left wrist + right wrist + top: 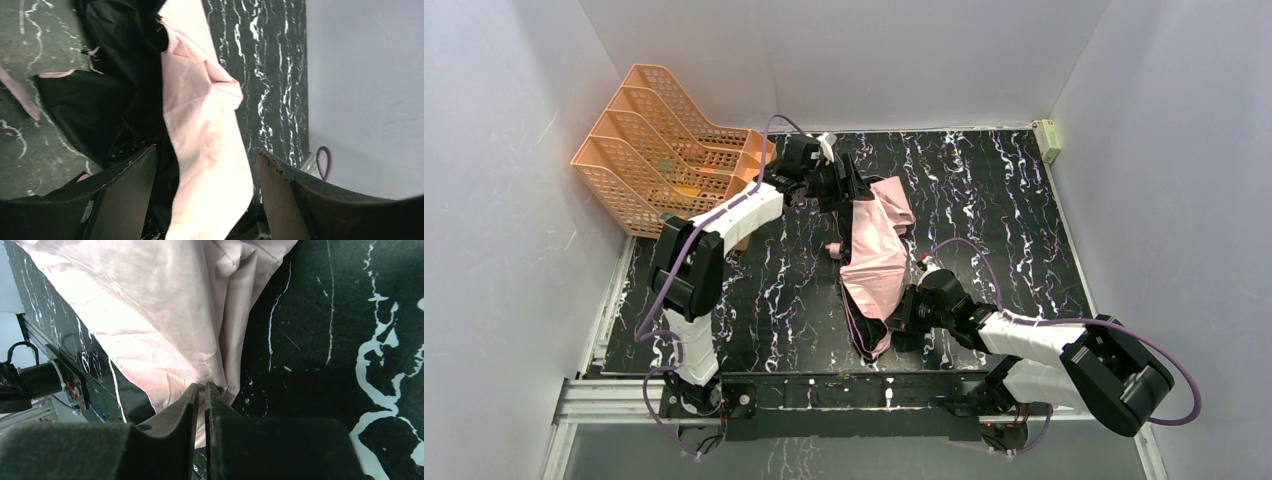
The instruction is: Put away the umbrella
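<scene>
Right gripper (201, 389) tight on one umbrella (874, 255); left gripper (206, 152) wide.

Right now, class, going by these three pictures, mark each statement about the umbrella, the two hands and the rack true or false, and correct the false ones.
1. The umbrella lies on the black table. True.
2. The left hand is clamped shut. False: its fingers stand apart, with pink cloth between them.
3. The right hand is closed on the umbrella's pink cloth. True.
4. The orange rack stands at the table's right edge. False: it stands at the far left.
</scene>
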`<control>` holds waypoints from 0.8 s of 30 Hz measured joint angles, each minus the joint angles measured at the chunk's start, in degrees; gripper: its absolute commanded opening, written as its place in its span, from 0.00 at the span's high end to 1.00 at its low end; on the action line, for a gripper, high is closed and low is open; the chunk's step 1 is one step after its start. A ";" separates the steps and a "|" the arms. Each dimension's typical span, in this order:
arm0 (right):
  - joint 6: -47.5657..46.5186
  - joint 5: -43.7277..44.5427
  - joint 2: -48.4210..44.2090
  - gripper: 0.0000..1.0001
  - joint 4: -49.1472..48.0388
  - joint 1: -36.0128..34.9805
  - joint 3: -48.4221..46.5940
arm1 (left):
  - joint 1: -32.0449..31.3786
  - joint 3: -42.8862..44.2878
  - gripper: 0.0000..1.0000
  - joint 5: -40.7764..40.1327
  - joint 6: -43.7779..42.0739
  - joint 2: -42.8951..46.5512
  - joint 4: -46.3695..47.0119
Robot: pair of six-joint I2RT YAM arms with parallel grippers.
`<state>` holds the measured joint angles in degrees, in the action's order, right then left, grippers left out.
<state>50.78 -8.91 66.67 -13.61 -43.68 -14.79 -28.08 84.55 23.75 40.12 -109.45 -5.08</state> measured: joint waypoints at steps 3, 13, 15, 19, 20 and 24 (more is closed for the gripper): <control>0.00 0.00 0.00 0.81 0.00 0.00 0.00 | -0.02 0.00 0.30 1.73 0.72 -0.11 1.29; 0.00 -0.02 0.02 0.81 -0.02 0.00 0.00 | -0.02 0.94 0.37 4.28 1.29 -2.51 3.72; 0.02 -0.02 0.02 0.81 -0.02 0.00 0.00 | -0.02 1.31 0.41 4.50 1.38 -3.10 3.78; 0.02 -0.02 0.02 0.81 -0.02 0.00 0.00 | -0.02 1.66 0.48 5.18 1.77 -3.61 4.22; 0.02 -0.02 0.02 0.81 -0.02 0.00 0.00 | -0.02 1.70 0.50 5.29 1.90 -3.61 4.55; 0.02 -0.02 0.02 0.80 -0.02 0.00 0.00 | -0.02 2.78 0.53 5.51 2.12 -3.63 5.31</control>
<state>50.81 -8.93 66.70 -13.63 -43.68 -14.79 -28.10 87.33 29.26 42.24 -113.08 0.23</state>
